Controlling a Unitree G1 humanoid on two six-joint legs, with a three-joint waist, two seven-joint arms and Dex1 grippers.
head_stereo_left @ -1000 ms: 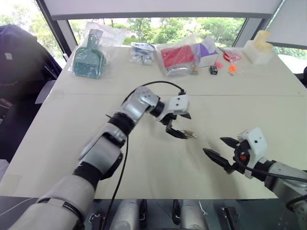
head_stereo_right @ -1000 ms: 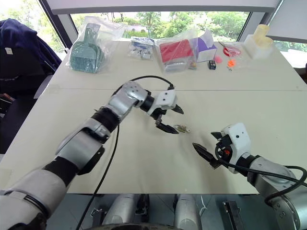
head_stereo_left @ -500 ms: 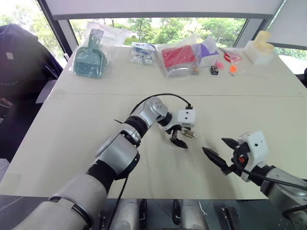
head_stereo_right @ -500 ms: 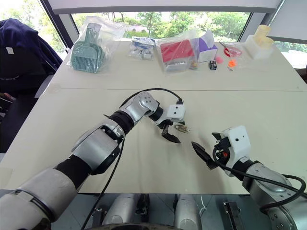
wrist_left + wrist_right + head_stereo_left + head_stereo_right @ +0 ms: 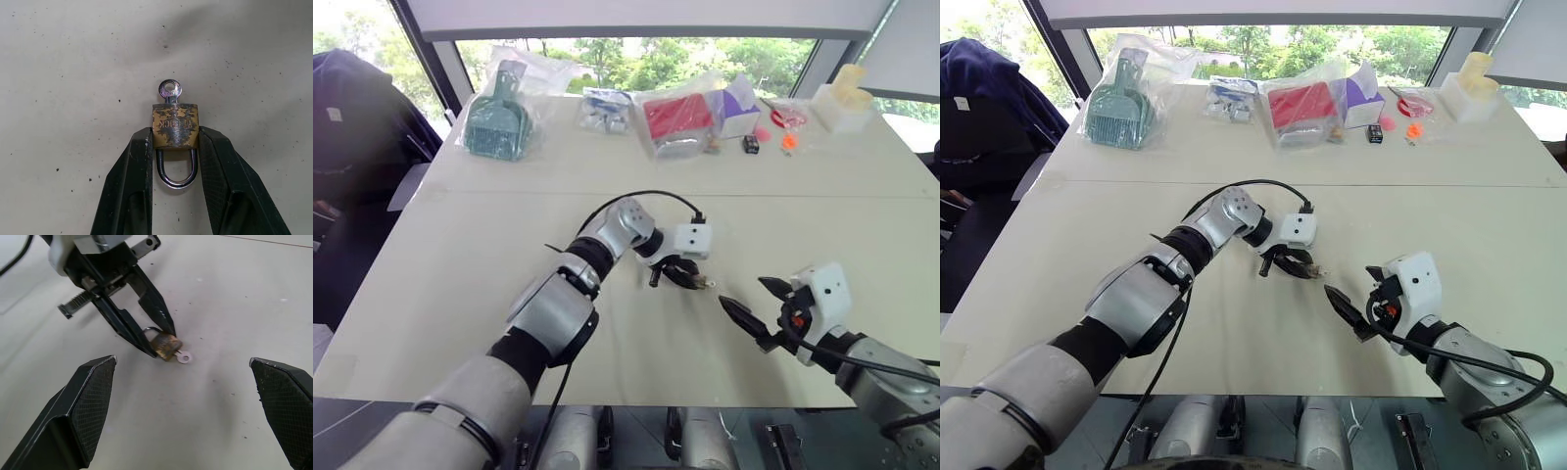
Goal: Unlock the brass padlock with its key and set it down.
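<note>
Two steps look done: key [image 5: 169,90] seated in the padlock [image 5: 175,126], and left gripper [image 5: 174,147] clamped on the brass body, fingers [image 5: 132,176] snug against both sides, lock resting on the counter [image 5: 73,73]. Shackle appears closed. Right gripper [image 5: 183,396] hangs just beside, fingers [image 5: 85,401] spread wide, empty. Left to do: turn key, open shackle, set lock down.

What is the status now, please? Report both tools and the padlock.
Left tool shut on the brass padlock, key in it. Right tool open, facing the padlock, holding nothing. Nothing between them.
</note>
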